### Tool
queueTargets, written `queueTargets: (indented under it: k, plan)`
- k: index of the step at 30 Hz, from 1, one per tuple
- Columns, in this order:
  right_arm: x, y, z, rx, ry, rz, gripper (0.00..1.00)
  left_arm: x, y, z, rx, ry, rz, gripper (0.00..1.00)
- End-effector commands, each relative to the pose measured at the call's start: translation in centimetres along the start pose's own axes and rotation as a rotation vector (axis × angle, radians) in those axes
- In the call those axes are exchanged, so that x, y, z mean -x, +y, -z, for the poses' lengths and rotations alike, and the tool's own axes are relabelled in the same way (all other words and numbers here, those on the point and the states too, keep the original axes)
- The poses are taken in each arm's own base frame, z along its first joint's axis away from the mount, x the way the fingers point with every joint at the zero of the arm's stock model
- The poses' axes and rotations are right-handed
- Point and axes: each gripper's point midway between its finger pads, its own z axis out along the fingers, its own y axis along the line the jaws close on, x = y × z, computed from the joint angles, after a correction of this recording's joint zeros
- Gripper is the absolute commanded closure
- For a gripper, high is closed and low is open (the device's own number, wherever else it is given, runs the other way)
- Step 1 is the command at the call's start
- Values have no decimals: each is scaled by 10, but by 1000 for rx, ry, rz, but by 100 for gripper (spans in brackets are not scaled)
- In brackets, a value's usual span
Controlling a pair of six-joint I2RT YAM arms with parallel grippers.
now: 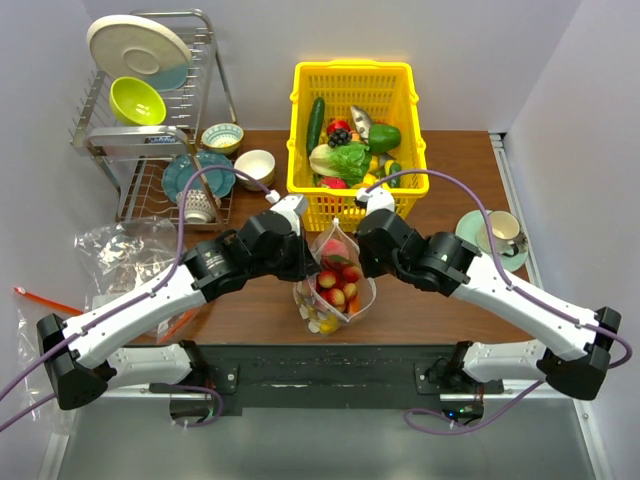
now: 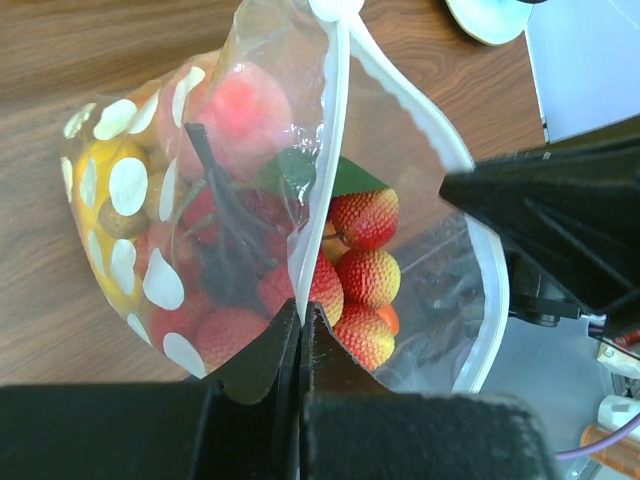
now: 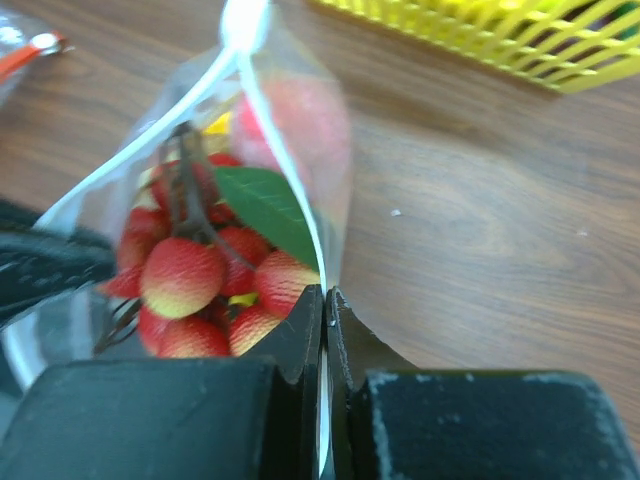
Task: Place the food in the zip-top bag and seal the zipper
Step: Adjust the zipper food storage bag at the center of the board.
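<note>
Left gripper (image 2: 301, 325): clamping one mouth edge of clear, white-dotted plastic zip-top bag (image 1: 334, 283).
Right gripper (image 3: 325, 300): pinching the opposite edge.
Bag: standing near front edge of desk (image 1: 460, 170), centre, zipper (image 2: 333, 120) gaping.
Food (image 2: 365, 275): lying inside.

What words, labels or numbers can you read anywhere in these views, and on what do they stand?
No text can be read in any view.
zip-top bag: only whitish round dots, no lettering.
yellow basket: no label or brand shows.
cup at the right and patterned bowl by the rack: their markings are too small to tell whether they are text.
</note>
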Motion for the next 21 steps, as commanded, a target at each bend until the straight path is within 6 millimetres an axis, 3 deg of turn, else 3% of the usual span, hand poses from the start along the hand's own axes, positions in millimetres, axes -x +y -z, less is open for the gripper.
queueTargets:
  k: [1,4,10,11,13,14,21]
  plan:
    - [20,32,19,194,-52,-73,100,27,-19,15,-60,-83,-44,100]
    - [27,58,35,335,-51,-180,100,33,-25,15,-84,-96,-79,100]
    - [28,63,49,424,-95,-466,100,36,-33,4,-183,-42,-146,100]
    - [16,60,41,411,-76,-489,100,37,-32,3,-195,-38,-148,100]
    - [20,62,45,450,-102,-577,100,34,-38,0,-262,-19,-175,100]
    - [11,60,38,442,-92,-596,100,38,-43,-1,-297,-37,-194,100]
    - [12,53,20,365,-110,-710,100,26,-69,-2,-485,19,-234,100]
